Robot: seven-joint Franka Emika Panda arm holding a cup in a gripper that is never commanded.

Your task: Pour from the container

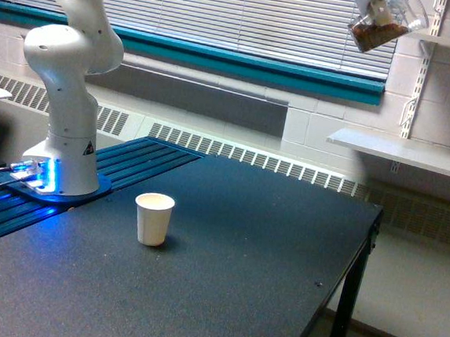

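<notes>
The container (378,26), a clear cup with brown nuts inside, hangs tilted high in the air at the exterior view's upper right, and the frame's top edge cuts it off. The nuts lie against its lower side. The gripper shows only in part, at the frame's top edge. A small white paper cup (153,218) stands upright on the dark table (247,281), far below the container and to its left.
The white arm's base (63,131) stands at the table's left end, with a blue light at its foot. A white wall shelf (404,153) juts out on the right, below the container. The table's right edge (360,251) drops to the floor.
</notes>
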